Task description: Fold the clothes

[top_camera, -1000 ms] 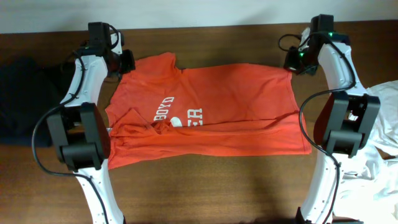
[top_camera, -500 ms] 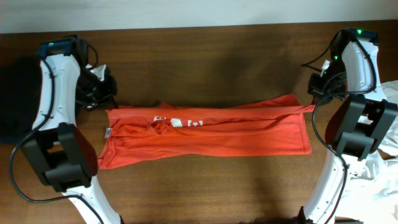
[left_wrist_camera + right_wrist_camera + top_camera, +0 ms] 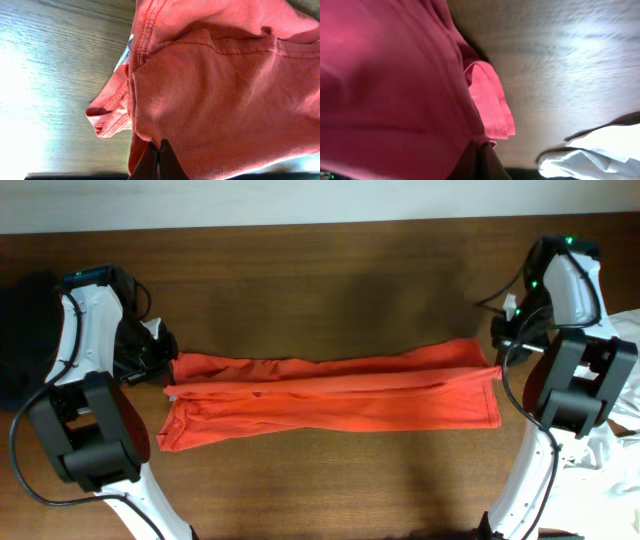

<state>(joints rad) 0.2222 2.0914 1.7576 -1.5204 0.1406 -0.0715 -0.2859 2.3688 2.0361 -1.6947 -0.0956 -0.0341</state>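
Overhead: L end effector (image 3: 166,367), R end effector (image 3: 497,350) both clamped on T-shirt (image 3: 330,392).

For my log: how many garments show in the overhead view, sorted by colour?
Red-orange fabric T-shirt, folded into a long band: 1
Dark navy fabric garment, bunched at the picture's left edge: 1 (partly cut off)
White fabric garment, at the picture's right edge: 1 (partly cut off)
Total: 3
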